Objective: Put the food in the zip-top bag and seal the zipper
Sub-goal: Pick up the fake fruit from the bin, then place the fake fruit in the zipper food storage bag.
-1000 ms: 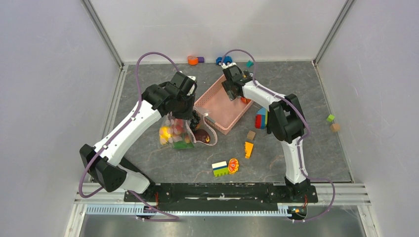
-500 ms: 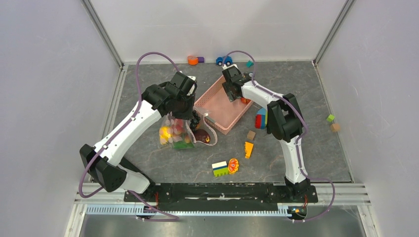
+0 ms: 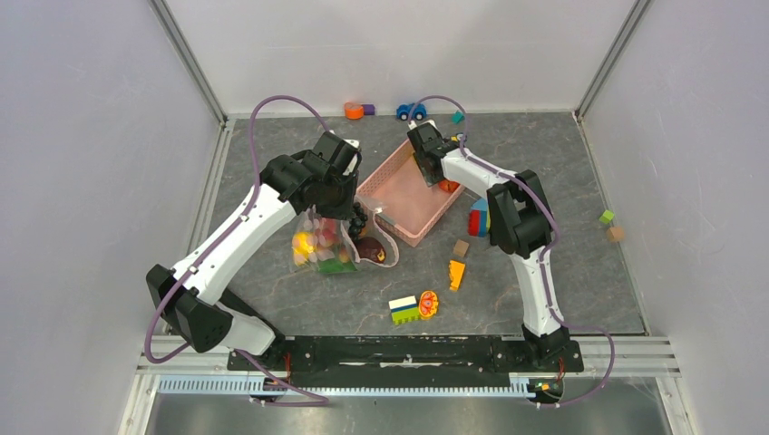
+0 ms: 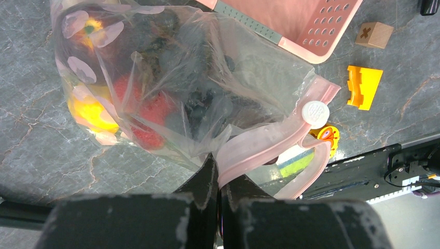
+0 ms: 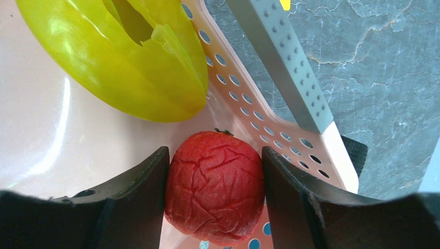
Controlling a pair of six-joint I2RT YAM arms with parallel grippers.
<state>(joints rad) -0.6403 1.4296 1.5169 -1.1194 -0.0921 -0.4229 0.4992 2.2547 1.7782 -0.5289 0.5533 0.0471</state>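
Right gripper (image 5: 215, 153) is down in a corner of the pink basket (image 5: 290, 140), and the red fruit (image 5: 215, 189) sits squarely between its fingers. Both pads are against its flanks, jaws about half spread. The fruit is round, matte and wrinkled all over, with a small dark stem on top, tucked against the perforated wall beside a glossy yellow-green piece (image 5: 119, 57). Across the way, the left gripper (image 4: 218, 176) is clamped tight on the pink zipper (image 4: 264, 140) of the zip-top bag (image 4: 171, 67), which lies just beside the basket holding red, yellow and dark fruit.
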